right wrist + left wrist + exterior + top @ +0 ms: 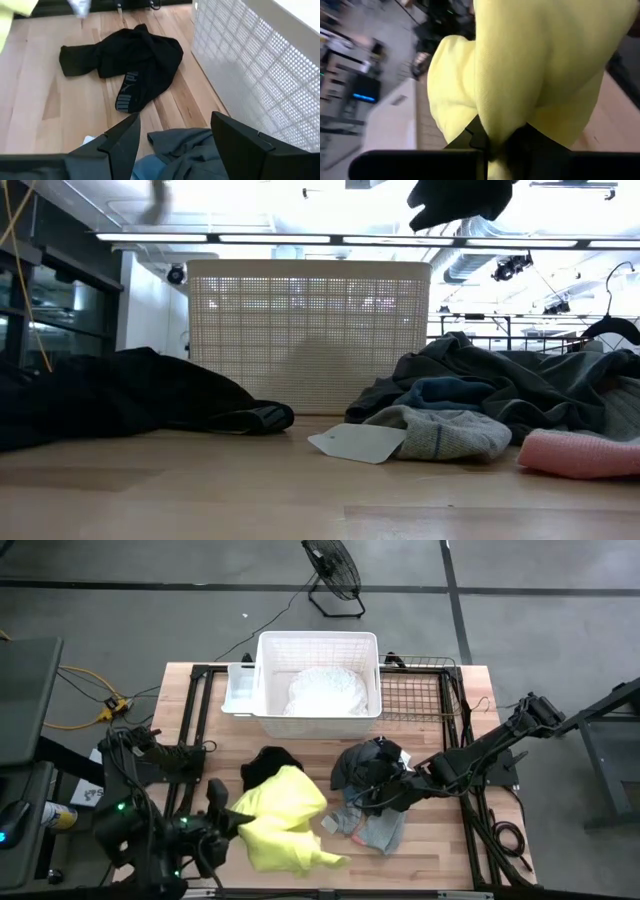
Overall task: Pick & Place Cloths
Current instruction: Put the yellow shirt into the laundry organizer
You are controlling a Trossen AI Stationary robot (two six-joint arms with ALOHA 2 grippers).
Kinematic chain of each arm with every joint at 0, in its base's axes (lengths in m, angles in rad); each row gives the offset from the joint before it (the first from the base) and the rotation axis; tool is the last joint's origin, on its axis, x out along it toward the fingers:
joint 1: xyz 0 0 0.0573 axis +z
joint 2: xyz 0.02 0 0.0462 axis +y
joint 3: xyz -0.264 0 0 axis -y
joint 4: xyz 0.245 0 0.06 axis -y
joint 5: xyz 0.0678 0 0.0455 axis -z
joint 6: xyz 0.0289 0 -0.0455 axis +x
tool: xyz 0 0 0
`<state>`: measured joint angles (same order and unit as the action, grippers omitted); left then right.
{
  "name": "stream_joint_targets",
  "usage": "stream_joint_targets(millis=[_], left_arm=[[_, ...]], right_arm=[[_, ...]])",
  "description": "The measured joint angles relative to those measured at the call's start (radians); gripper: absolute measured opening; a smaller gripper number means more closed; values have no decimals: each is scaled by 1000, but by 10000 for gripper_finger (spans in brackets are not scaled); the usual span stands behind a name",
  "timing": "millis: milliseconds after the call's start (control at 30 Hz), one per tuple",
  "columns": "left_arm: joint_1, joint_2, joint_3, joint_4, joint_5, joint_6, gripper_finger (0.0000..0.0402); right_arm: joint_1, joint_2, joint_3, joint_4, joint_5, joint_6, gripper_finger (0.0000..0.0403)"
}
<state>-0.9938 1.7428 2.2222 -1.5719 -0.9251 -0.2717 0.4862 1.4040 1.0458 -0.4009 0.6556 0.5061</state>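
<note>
The bright yellow cloth (285,825) hangs in the air near the table's front edge, and my left gripper (222,823) is shut on its left end. The black cloth (268,765) lies crumpled on the wood in front of the basket. A dark grey cloth (365,765) is heaped at centre right, with a blue-grey one (375,828) beside it. A white cloth (325,690) lies in the white basket (268,645). My right gripper (175,142) is open and hovers over the dark grey heap (200,155). My left gripper pinches a bunched fold of the yellow cloth (502,117) between its two fingers (472,137), at the cloth's left end. The fabric runs away from the fingers toward the table's right. The rest is lifted off the wood.
The basket stands at the table's far edge, with a black wire rack (420,690) to its right. A white card (358,443) and a pink cloth (580,452) lie near the grey heap. Bare wood (440,850) shows at the near right. A fan (333,570) stands on the floor beyond.
</note>
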Motion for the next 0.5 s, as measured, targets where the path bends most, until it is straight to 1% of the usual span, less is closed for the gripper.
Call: stream_joint_targets(millis=[133, 200, 333, 500], left_arm=[[27, 0, 10, 0, -76, 55, 29], [47, 0, 10, 0, -112, 77, 29], [88, 0, 10, 0, -190, 120, 29], [155, 0, 10, 0, -199, 135, 29]], right_arm=[[0, 0, 0, 54, 13, -55, 235], [0, 0, 0, 91, 40, -95, 235], [11, 0, 0, 183, 133, -204, 235], [49, 0, 0, 303, 284, -371, 235]])
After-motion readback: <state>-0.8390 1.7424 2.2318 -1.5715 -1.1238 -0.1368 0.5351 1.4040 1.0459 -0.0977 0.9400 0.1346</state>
